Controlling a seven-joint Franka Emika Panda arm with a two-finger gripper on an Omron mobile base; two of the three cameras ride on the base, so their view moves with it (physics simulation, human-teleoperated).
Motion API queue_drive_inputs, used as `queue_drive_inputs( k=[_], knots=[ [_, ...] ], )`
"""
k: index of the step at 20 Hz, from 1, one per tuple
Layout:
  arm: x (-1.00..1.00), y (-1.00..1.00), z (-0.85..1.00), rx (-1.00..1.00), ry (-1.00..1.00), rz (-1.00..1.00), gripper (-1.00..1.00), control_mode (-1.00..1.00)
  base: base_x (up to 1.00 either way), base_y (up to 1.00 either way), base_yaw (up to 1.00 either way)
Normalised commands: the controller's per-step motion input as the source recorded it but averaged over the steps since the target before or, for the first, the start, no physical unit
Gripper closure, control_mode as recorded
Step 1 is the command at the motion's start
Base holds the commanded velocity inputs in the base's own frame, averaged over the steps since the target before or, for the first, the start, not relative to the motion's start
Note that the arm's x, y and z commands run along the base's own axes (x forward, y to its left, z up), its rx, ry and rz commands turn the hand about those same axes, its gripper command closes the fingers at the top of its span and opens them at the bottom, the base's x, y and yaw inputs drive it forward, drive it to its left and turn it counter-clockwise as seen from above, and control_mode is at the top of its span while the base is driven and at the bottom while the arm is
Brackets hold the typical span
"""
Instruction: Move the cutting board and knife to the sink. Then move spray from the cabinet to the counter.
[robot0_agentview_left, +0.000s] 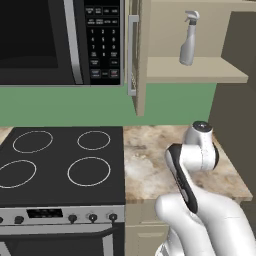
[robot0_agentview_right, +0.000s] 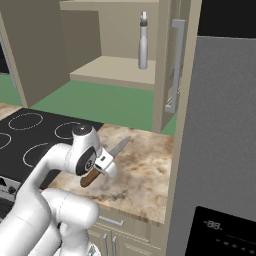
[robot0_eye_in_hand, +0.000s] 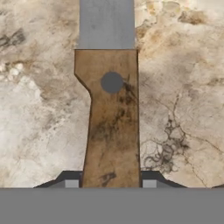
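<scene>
Gripper (robot0_agentview_right: 101, 168) sits lower centre-left of the right base view, fingers narrowed onto the knife (robot0_agentview_right: 107, 160) & holding it by the wooden handle. Blade sticks up & to the right of the hand, tilted, over the counter (robot0_agentview_right: 142, 165); handle end pokes out down-left. Can't tell from that view if the knife is touching the stone or just above it.

Hand view: knife handle (robot0_eye_in_hand: 111, 118) runs straight up mid-frame from between the two dark fingertips (robot0_eye_in_hand: 70, 180) at the bottom, one each side of the wood, close against it. Round grey rivet near the top of the handle, silver blade carries on out of the top edge. Marbled counter (robot0_eye_in_hand: 183, 87) behind it all round.

Left base view: arm w/ dark joints rises lower right, wrist over the counter (robot0_agentview_left: 145, 160) in centre-right. Black stovetop (robot0_agentview_left: 60, 160) fills lower left, four ring marks, knobs along its front edge. Microwave (robot0_agentview_left: 55, 40) upper left w/ keypad on its right side.

Spray (robot0_agentview_left: 189, 39) stands upright on the cabinet (robot0_agentview_left: 200, 70) shelf, upper right of the left base view; cabinet door open, silver bar handle (robot0_agentview_left: 132, 55) top centre. In the right base view the spray (robot0_agentview_right: 143, 41) is top centre, on the shelf, well apart from the gripper. Green wall below the cabinet. Grey fridge side (robot0_agentview_right: 220, 125) takes the right of that view
</scene>
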Motion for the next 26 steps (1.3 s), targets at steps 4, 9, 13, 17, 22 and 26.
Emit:
queue_drive_inputs(
  k=[4, 9, 13, 17, 22, 26],
  knots=[
    [-0.29, 0.00, 0.45, 0.00, -0.04, -0.10, 1.00, -1.00, 0.00, 0.00, 0.00],
    [-0.26, 0.00, 0.47, 0.00, 0.00, -0.07, 1.00, -1.00, 0.00, 0.00, 0.00],
    [-0.25, -0.01, 0.40, 0.00, 0.00, -0.01, 1.00, -1.00, 0.00, 0.00, 0.00],
    [-0.23, 0.00, 0.38, 0.00, 0.02, 0.00, 1.00, -1.00, 0.00, 0.00, 0.00],
    [-0.28, 0.00, 0.34, 0.00, 0.00, 0.00, 1.00, -1.00, 0.00, 0.00, 0.00],
    [-0.31, 0.00, 0.30, 0.00, 0.00, 0.00, 1.00, -1.00, 0.00, 0.00, 0.00]
  ],
)
